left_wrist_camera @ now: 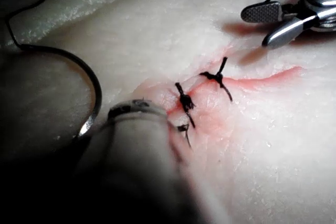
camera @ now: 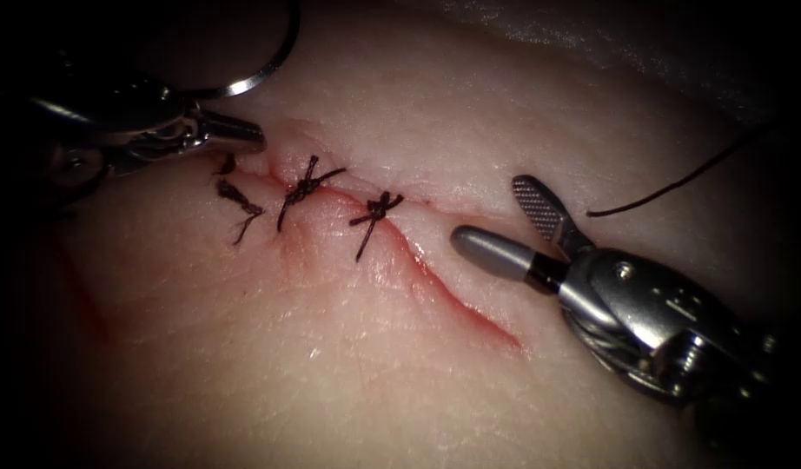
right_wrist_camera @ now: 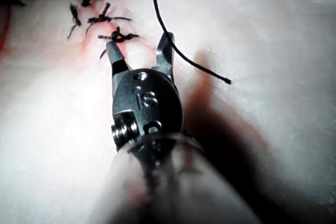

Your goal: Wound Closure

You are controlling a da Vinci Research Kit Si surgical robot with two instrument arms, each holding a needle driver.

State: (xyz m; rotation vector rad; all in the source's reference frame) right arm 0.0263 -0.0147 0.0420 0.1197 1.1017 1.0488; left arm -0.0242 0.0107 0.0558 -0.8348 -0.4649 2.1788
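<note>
Right tool (camera: pixel 505 221), my steel needle driver with cross-hatched jaw faces, sits nearest the lens at the endoscope's right; jaws spread wide, holding nothing, tips just over the cut's right stretch.

Pale, glistening slab of pork tissue (camera: pixel 244 373): soft, faintly wrinkled skin. Long diagonal cut (camera: pixel 457 300) runs upper left to lower right; thin red fluid (camera: pixel 331 252) smears its lips and the skin on its left side.

Left tool (camera: pixel 231 132), the other steel driver, lies at the cut's upper-left end. Jaws clamped together, the curved polished steel needle (camera: pixel 270 65) right by them; I can't tell whether they grip it, or which end of its curve is the one near them. Needle arcs away from the jaws, not in the tissue.

Key relation: needle lies well apart from my right tool, across the stitched stretch toward the upper left, its curve beside the left jaws. Right arm doesn't have it, and whether left arm does I can't tell; right arm is nearer the open part of the cut.

Dark thin thread (camera: pixel 678 187) trails loose over the tissue beyond my right jaws, free end near them, not gripped.

Three dark braided knots (camera: pixel 307 187) with short cut ends cross the cut's upper-left part; lower-right stretch unstitched.
</note>
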